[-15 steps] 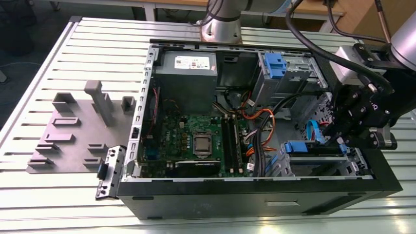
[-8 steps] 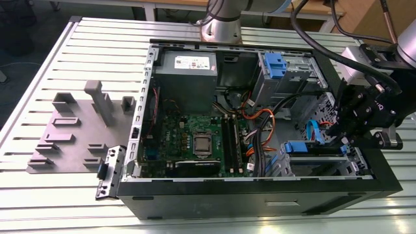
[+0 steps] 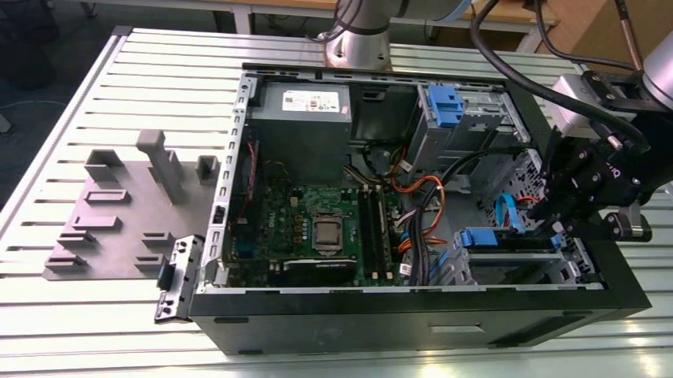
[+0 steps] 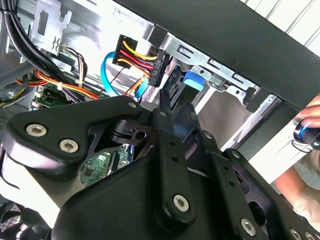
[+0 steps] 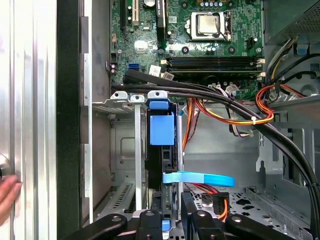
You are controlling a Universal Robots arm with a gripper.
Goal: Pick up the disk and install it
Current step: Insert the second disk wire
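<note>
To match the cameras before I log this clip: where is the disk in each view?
Exterior view: disk sits in the metal cage at the case's corner on the exterior view's right, beside the gripper.
Second wrist view: its blue end lies beneath the case's black rim.
First wrist view: it stands on edge in the cage.
Shared landmark: the blue flat cable beside it.
</note>
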